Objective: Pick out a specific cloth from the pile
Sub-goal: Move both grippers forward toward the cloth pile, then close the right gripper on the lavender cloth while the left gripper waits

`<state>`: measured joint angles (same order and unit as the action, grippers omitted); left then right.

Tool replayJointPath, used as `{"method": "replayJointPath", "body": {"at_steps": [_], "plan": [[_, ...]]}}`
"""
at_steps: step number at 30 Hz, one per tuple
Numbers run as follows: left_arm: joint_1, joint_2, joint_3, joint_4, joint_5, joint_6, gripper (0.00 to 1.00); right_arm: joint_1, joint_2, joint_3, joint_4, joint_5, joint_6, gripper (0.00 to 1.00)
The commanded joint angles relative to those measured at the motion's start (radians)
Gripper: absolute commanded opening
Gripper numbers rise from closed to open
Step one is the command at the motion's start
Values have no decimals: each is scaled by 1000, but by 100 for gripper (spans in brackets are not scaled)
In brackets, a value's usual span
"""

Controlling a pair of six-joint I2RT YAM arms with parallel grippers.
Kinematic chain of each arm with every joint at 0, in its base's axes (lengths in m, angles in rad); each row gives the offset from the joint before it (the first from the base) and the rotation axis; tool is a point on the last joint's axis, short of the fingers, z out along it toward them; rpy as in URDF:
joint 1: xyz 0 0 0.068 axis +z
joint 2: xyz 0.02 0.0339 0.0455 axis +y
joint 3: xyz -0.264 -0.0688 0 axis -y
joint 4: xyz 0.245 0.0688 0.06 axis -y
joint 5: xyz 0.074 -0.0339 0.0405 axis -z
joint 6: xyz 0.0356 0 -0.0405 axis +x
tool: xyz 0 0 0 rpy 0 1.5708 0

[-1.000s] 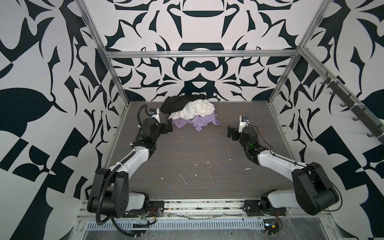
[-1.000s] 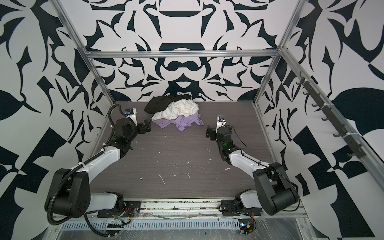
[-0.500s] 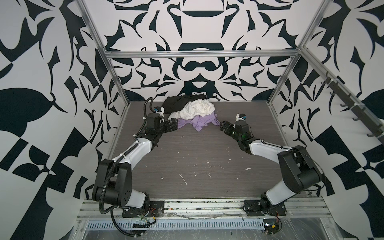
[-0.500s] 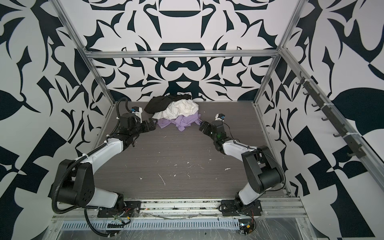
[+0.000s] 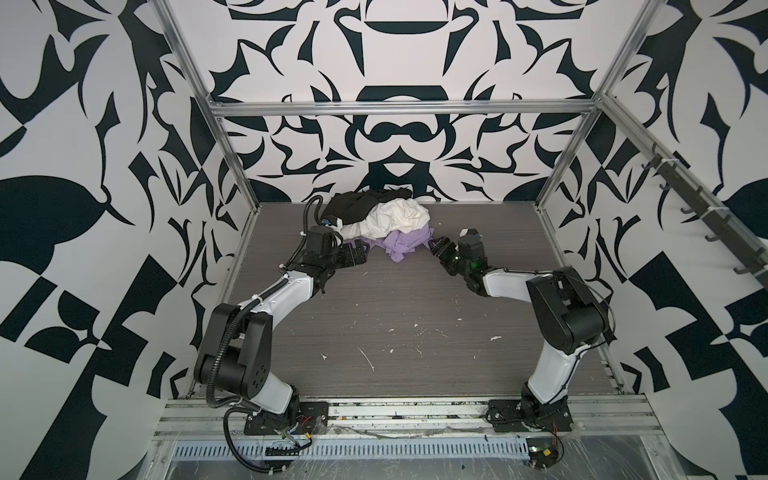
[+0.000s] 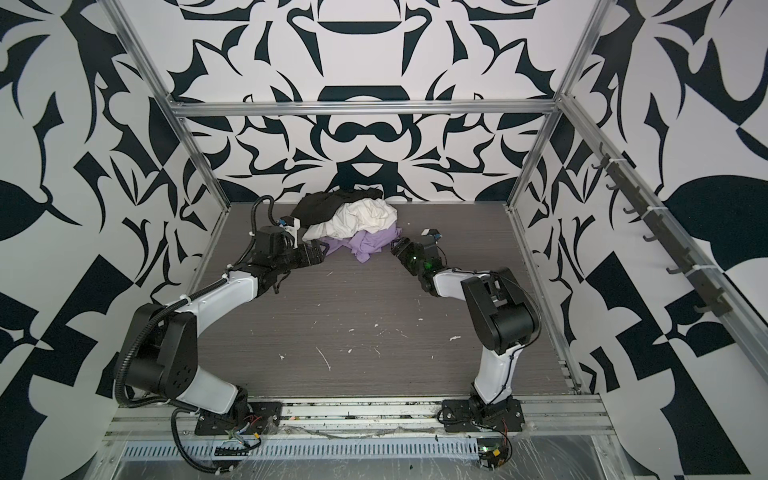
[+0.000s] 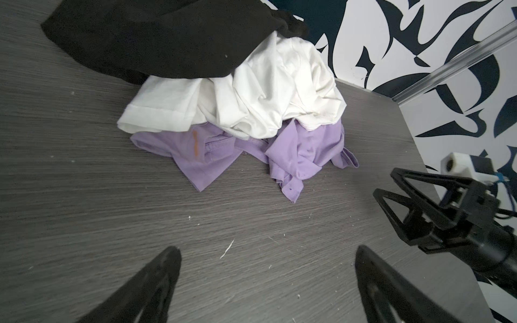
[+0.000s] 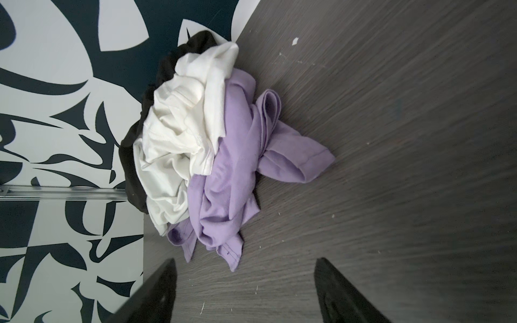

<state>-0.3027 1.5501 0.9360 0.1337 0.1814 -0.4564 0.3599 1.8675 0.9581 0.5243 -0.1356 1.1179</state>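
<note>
The pile (image 5: 380,220) (image 6: 349,222) lies at the back centre of the dark table. A black garment (image 7: 156,39) is at the rear, a white one (image 7: 251,95) on top, and the lavender cloth (image 5: 401,246) (image 6: 370,245) (image 7: 302,151) (image 8: 229,181) is at the bottom front, partly under the white one. My left gripper (image 5: 362,251) (image 7: 265,251) is open just left of the lavender cloth, with bare table between its fingers. From the right, my right gripper (image 5: 432,245) (image 8: 245,263) (image 7: 384,181) stands open, its tips a short way from a lavender corner (image 8: 232,256).
The patterned back wall (image 5: 399,137) stands right behind the pile, with aluminium frame posts (image 5: 232,166) at the corners. A rail of hooks (image 5: 706,208) runs along the right wall. White specks (image 5: 368,359) dot the front of the table (image 5: 395,311).
Both arms have reached forward and inward, bringing the grippers down and closer in to either side of the lavender cloth. The pile has not moved.
</note>
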Motion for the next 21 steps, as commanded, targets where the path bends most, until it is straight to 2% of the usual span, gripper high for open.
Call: {"method": "replayJointPath", "body": {"at_steps": [1,5,7,10,21], "plan": [[-6,22,33,-7,30,-25,100,8,16,64,45,-42,92,72],[-5,35,40,-5,48,-37,100,17,45,106,15,-23,92,67],[-6,41,43,-6,58,-43,100,20,65,130,2,-19,98,59],[-6,48,49,-6,65,-45,100,22,99,160,1,-29,117,54],[-6,61,58,-12,77,-51,100,24,163,250,-37,-31,90,47]]}}
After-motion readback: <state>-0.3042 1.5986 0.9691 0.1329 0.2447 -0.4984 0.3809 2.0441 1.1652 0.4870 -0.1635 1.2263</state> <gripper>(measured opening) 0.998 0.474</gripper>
